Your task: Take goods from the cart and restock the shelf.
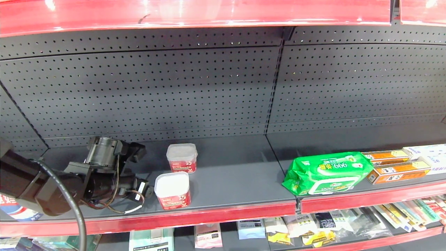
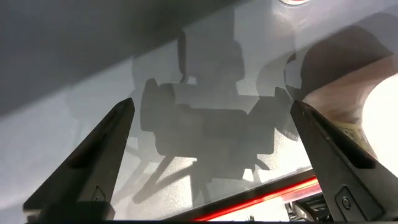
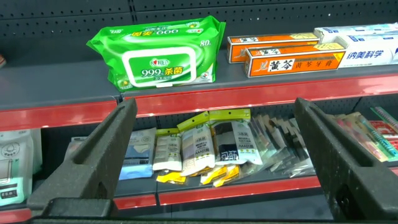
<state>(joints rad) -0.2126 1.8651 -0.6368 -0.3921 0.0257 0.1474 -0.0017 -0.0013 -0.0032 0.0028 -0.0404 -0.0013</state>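
The left end effector [image 2: 211, 104] is held wide open with nothing in it, low over the flat grey shelf [image 1: 230, 174]. The near tub [image 1: 172, 191] is seen just to its right, outside the fingers; a second tub [image 1: 182, 157] is set a little farther back. Both are small plastic pots with rounded corners, red below and pale on top. The right end effector [image 3: 216, 102] is also wide open and empty, and is pointed at the packets below a soft, shiny green pack of wipes [image 3: 158, 50] on the right part of the shelf; long orange boxes [image 3: 292, 56] are laid just right of it. The back wall [image 1: 174, 87] is dark metal full of little holes.
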